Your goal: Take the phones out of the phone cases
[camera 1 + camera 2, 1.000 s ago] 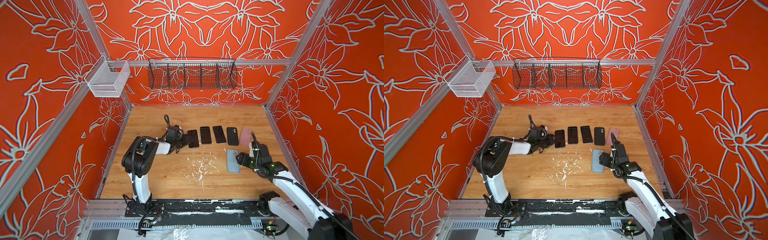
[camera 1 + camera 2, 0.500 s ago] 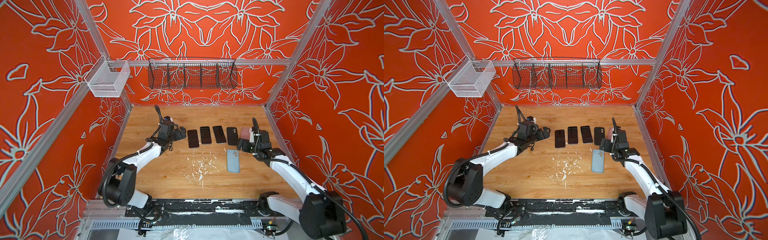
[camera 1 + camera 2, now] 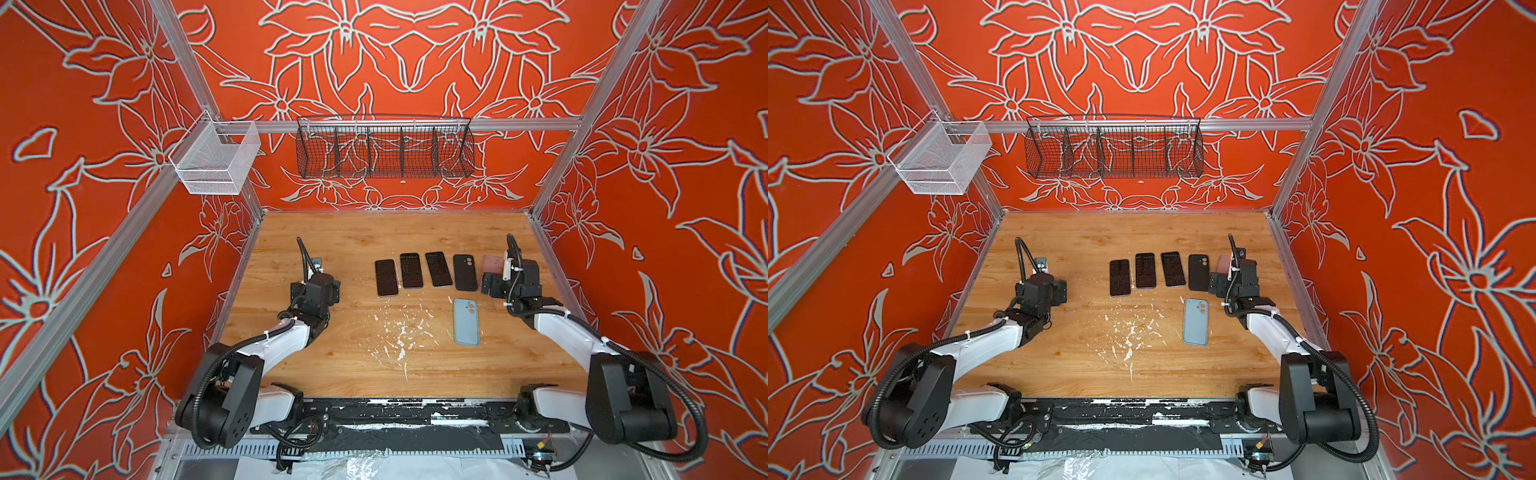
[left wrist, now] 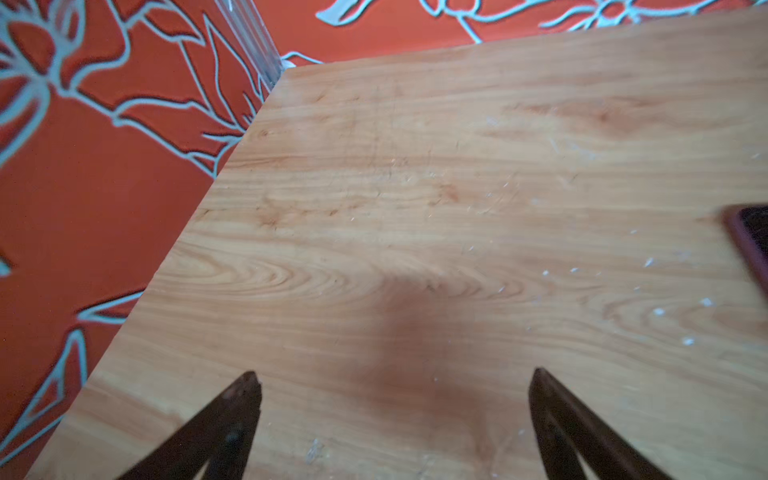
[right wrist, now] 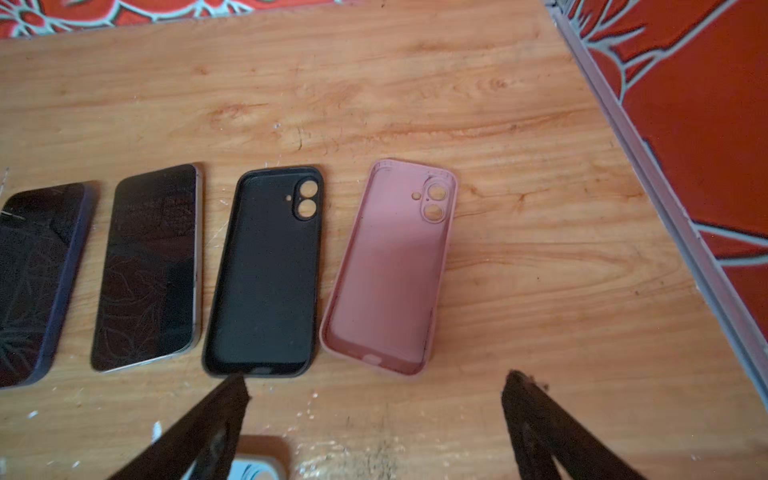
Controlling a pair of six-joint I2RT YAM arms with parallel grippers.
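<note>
Wooden tabletop [image 3: 353,365], orange floral walls [image 3: 415,62]. At 4 o'clock of centre, blue phone case [image 3: 466,322] flat, open side up, untouched. From 12 to 2 o'clock, row of three phones [image 3: 410,270], black case [image 5: 270,270], pink case [image 5: 390,270]. At 9 o'clock, left gripper [image 4: 395,378] spread, empty; at 3 o'clock, right gripper [image 5: 378,382] spread, empty, near pink case.

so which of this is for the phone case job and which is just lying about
job: three phones face up, empty black case, empty pink case, blue case
lying about: black wire basket, white mesh basket, white flecks
</note>
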